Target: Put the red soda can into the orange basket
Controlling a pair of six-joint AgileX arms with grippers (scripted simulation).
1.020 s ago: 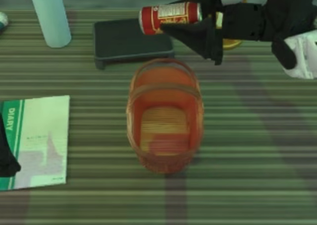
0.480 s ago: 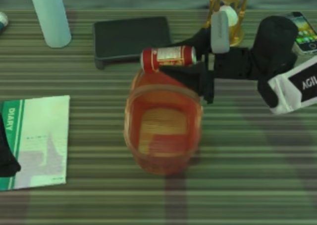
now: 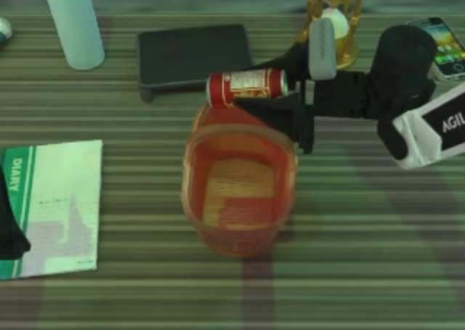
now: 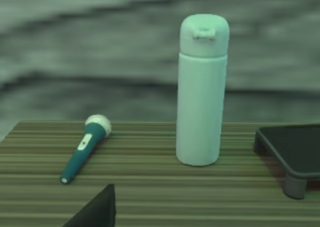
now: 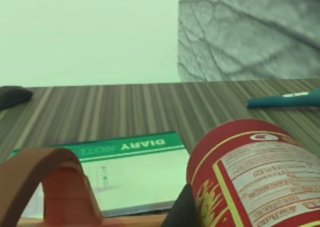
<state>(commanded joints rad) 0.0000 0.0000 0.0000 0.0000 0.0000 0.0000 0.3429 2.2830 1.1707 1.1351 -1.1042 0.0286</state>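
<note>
The red soda can (image 3: 247,86) lies on its side in the air, with my right gripper (image 3: 282,86) shut on its right end. It hangs over the far rim of the orange basket (image 3: 187,181), which stands upright at the table's middle with its paler bottom showing. In the right wrist view the can (image 5: 250,177) fills the corner beside one dark finger (image 5: 184,214), and the basket's hoop handle (image 5: 45,172) rises close by. My left gripper (image 3: 9,232) stays parked at the left edge, and one of its fingertips (image 4: 97,209) shows above bare table.
A pale bottle (image 3: 73,25) and a teal microphone (image 4: 85,149) are at the back left. A dark flat pad (image 3: 192,54) sits just behind the basket. An hourglass (image 3: 336,10) and a phone (image 3: 445,46) are at the back right. A green diary (image 3: 58,206) lies left.
The right gripper carried the can from above the dark pad toward the front, down over the basket's far rim. In the last half second it has barely moved.
</note>
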